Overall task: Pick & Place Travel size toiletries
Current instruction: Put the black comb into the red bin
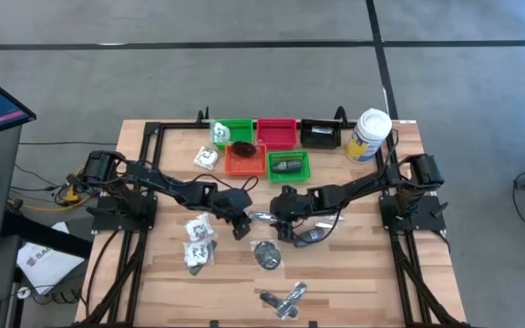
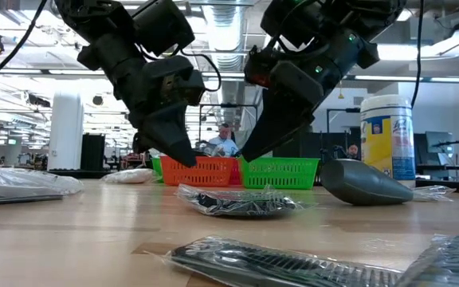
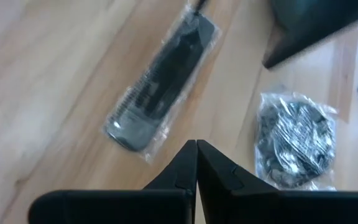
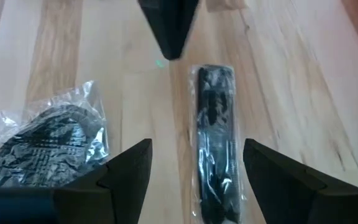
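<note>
Wooden worktop point(image 1: 354, 273), mid-span: the right gripper point(image 4: 194, 163) hangs with fingers spread, straddling a slim bagged black toiletry point(image 4: 217, 143). Facing it, the left gripper point(image 3: 196, 163) is pinched closed, holding nothing. Colored trays point(image 1: 266, 146) line the far edge.

Our left gripper point(image 3: 196, 163), fingers pressed together, hovers over the wooden table point(image 3: 36, 93) between a slim dark bagged tube point(image 3: 160, 84) and a round black bagged piece point(image 3: 296, 140).
</note>
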